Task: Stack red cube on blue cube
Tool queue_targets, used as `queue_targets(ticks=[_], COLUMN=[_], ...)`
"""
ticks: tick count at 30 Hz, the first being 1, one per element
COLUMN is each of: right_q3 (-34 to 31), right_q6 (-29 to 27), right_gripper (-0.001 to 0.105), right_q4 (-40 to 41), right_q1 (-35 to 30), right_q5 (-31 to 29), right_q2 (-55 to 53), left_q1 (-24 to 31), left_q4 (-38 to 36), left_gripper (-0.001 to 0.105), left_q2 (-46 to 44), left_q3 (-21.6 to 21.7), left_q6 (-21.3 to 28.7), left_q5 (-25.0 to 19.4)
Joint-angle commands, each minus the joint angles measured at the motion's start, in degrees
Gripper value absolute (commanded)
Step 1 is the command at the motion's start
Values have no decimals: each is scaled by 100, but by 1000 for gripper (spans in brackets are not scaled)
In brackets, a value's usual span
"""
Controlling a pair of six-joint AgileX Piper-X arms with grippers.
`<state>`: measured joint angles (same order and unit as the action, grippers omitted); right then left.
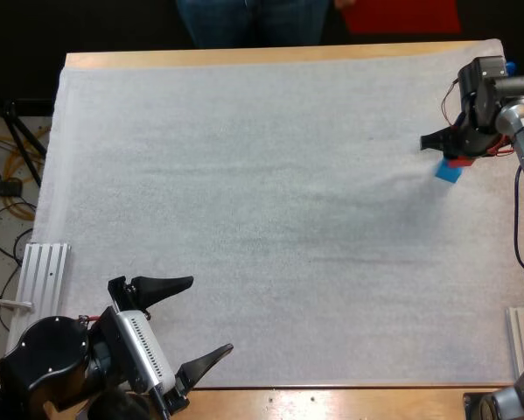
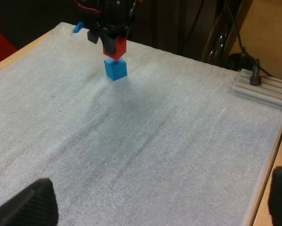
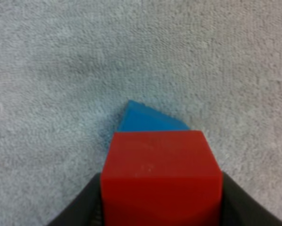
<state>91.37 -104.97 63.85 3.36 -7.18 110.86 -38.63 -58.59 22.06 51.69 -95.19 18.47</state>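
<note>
Red cube [image 3: 162,179]: likely stiff, light; right gripper [image 2: 111,38] clamps its sides, upper right in high view.
Blue cube [image 2: 115,68]: just under it, turned.
Left gripper [image 1: 211,316]: fingers apart.

A white mat [image 1: 270,219] covers the wooden table [image 1: 331,404]; a person's legs [image 1: 253,22] stand beyond it.

Here the mat [image 1: 262,219] reads as soft white cloth, fuzzy and matt, its nap brushed in streaks. The red cube [image 3: 162,174] is smooth hard plastic with faint scuffs, and the blue cube [image 3: 148,120] looks the same. On the left gripper [image 1: 207,316] the pads [image 2: 32,205] are black and dimpled. The table [image 1: 270,55] shows pale smooth wood, and the rail [image 2: 265,89] is ribbed matt metal.
</note>
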Motion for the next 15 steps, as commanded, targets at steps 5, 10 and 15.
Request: queue_targets(ticks=[5,10,15], right_q3=[46,46,55], right_q6=[25,25,25], right_gripper=[24,24,35], right_q4=[-4,-1,-84], right_q1=[-5,-5,-5], right_q5=[153,153,160], right_q2=[125,191,191], left_q1=[-21,-21,-21], left_q4=[140,150,150], left_gripper=[87,87,87], left_q2=[13,13,13], left_q3=[28,28,28], left_q6=[37,37,37], left_q5=[13,13,13])
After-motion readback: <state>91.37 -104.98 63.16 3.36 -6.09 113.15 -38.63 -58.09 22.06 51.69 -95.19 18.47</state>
